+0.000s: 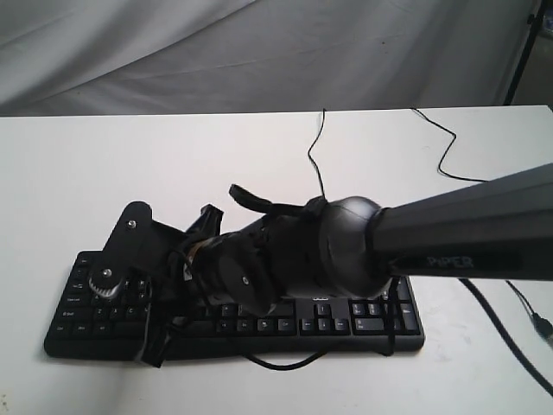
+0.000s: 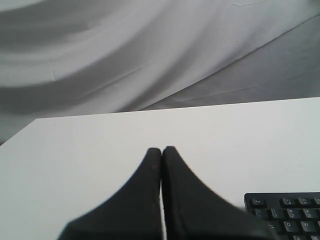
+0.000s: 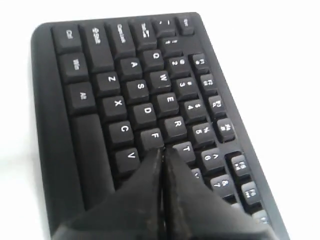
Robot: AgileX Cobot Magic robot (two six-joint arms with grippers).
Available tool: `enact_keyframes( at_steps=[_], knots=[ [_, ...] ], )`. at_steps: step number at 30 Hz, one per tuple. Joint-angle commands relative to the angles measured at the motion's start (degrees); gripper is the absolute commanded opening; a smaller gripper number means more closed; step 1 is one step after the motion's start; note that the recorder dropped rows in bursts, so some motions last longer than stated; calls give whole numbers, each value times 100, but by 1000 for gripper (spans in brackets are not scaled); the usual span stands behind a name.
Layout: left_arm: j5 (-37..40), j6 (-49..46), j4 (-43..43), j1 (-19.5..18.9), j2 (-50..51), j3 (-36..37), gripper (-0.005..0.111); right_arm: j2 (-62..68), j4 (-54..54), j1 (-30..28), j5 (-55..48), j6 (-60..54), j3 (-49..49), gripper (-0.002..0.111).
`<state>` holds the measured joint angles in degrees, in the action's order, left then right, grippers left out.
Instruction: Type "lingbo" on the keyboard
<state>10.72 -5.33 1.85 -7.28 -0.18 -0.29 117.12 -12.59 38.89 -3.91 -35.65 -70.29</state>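
The black keyboard point(image 1: 346, 327) lies on the white table point(image 1: 130, 147), near its front edge. My right arm point(image 1: 449, 233) reaches across it from the right and hides its middle keys; the fingertips do not show in the exterior view. In the right wrist view my right gripper point(image 3: 163, 150) is shut and empty, its tips right over the keyboard point(image 3: 125, 90) where the F, T and G keys meet. My left gripper point(image 2: 161, 149) is shut on nothing above bare table, with the Esc corner of the keyboard point(image 2: 287, 212) off to one side.
The keyboard's thin black cable point(image 1: 315, 156) runs toward the back of the table. A second cable point(image 1: 441, 147) snakes along the right side. A loop of my right arm's own cable point(image 1: 276, 363) hangs over the keyboard's front edge. Grey cloth point(image 1: 259, 52) hangs behind.
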Motion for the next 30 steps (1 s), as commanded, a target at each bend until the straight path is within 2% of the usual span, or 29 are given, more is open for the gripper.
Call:
enact_keyframes(
  at_steps=[1,15,30],
  knots=[
    [-25,16,-3,22,18,29,1,-211,111,-182,-13,12,108,0],
    [-25,16,-3,22,18,29,1,-401,223,-760,89,-10,455,0],
    [-25,16,-3,22,18,29,1,-28,242,-757,89,12,455,0]
  ],
)
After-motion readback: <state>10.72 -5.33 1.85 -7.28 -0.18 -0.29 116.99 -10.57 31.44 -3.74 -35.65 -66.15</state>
